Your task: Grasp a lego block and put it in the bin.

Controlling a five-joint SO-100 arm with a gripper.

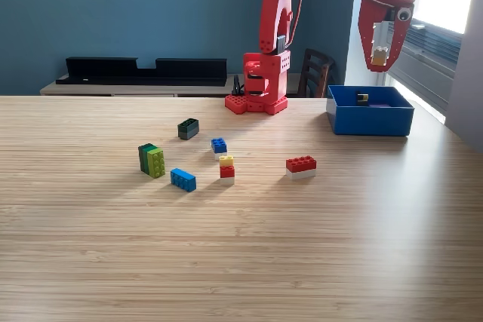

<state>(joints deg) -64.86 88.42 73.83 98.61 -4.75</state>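
My red gripper (380, 59) hangs above the blue bin (370, 121) at the exterior view's right, pointing down. It is shut on a small white and yellow lego block (379, 52) held between its jaws. A small dark block (362, 97) lies inside the bin near its back wall. On the table lie several more lego blocks: a dark one (188, 128), a green and lime pair (152, 160), a small blue one (219, 145), a longer blue one (183, 179), a yellow-red-white stack (226, 169) and a red one on white (301, 166).
The arm's red base (258, 94) stands at the table's back edge, left of the bin. Behind the table there is a black shelf unit (143, 70) against the blue wall and a dark chair (315, 72). The table's right edge runs close to the bin.
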